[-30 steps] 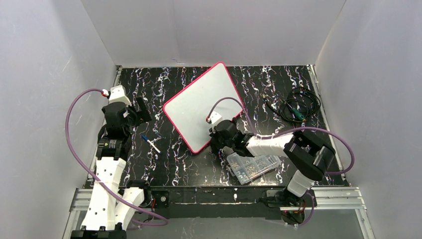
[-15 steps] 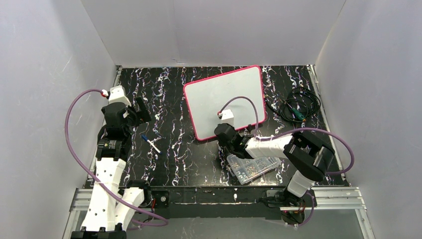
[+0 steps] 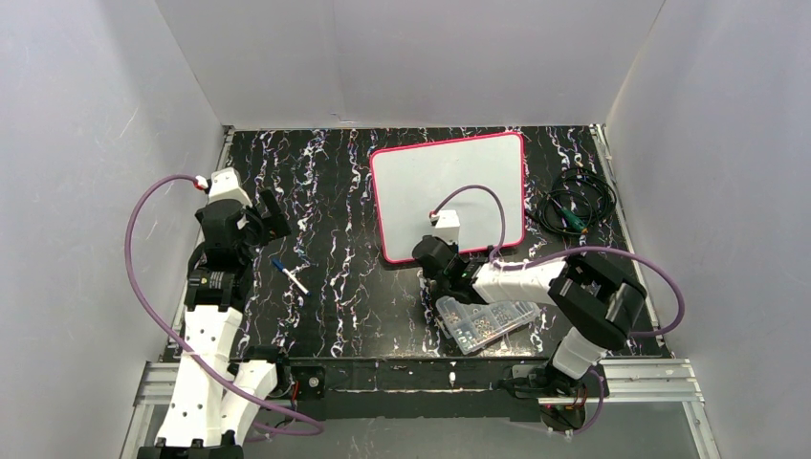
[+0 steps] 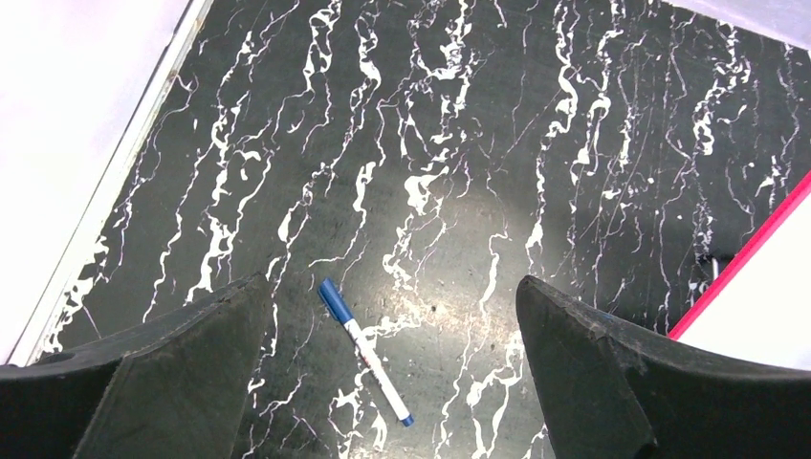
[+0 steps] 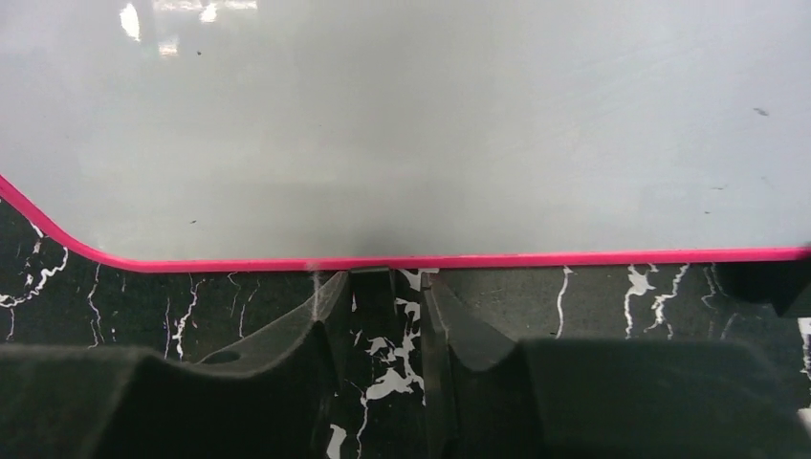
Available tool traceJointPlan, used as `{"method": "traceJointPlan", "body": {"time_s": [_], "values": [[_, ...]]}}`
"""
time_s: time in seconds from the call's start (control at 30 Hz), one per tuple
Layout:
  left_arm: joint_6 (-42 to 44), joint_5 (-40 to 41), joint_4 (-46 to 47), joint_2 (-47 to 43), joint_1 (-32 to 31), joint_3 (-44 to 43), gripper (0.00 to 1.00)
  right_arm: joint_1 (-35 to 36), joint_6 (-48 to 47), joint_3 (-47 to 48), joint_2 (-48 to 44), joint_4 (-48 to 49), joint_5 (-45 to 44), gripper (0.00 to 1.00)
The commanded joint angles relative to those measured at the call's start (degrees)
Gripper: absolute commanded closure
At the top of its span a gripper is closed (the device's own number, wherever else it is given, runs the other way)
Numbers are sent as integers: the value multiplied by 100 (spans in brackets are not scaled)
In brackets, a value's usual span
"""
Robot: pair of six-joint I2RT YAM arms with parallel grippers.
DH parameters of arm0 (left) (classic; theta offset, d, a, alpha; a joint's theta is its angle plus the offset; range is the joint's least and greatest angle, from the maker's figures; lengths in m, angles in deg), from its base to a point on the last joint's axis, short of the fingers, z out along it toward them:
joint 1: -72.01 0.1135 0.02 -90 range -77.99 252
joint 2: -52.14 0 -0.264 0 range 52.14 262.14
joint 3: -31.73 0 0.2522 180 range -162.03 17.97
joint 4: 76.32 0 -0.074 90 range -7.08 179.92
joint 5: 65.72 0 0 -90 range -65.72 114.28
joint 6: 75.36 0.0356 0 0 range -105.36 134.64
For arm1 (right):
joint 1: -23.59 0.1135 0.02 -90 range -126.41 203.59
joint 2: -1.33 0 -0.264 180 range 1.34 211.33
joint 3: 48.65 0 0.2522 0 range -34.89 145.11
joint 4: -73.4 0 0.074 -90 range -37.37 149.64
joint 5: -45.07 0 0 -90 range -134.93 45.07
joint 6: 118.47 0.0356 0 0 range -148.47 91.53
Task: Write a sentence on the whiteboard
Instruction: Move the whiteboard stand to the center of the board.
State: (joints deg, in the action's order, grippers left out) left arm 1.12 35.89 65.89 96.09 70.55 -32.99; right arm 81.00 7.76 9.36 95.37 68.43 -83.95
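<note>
The whiteboard (image 3: pixel 449 186) lies flat at the back middle, pink-red framed and blank; no sentence shows on it. Its surface fills the right wrist view (image 5: pixel 402 124), and one corner shows in the left wrist view (image 4: pixel 765 316). My right gripper (image 3: pixel 432 261) is at its near edge, fingers nearly together (image 5: pixel 383 277) around a small black foot under the frame. A blue-capped white marker (image 3: pixel 289 275) lies on the table at the left. My left gripper (image 3: pixel 273 216) hovers over it, wide open and empty (image 4: pixel 390 279), with the marker (image 4: pixel 365 352) between its fingers below.
A clear compartmented parts box (image 3: pixel 486 323) lies just in front of my right arm. A coil of black cables (image 3: pixel 574 206) sits at the right, past the board's right edge. White walls enclose the black marbled table (image 3: pixel 325 306).
The whiteboard has swung from a diamond-like tilt to nearly square with the table and shifted right, with my right gripper turning at its near edge. The left arm has hardly moved.
</note>
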Motion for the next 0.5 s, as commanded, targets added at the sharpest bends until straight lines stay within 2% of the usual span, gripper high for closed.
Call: {"method": "traceJointPlan", "body": {"time_s": [0.0,0.13,0.33,0.47], "values": [[-66,258,-199,-185,-8,181,1,-37,25,60,-441,-166,-166,56],[-322,332,-460,-125,-7,315,1,1,-240,2,-822,-138,89,47],[-637,398,-902,188,29,420,1,196,-585,-197,-1460,-1,521,43],[-1057,-118,-1175,647,229,495,1,296,-692,-276,-1868,102,695,43]]}}
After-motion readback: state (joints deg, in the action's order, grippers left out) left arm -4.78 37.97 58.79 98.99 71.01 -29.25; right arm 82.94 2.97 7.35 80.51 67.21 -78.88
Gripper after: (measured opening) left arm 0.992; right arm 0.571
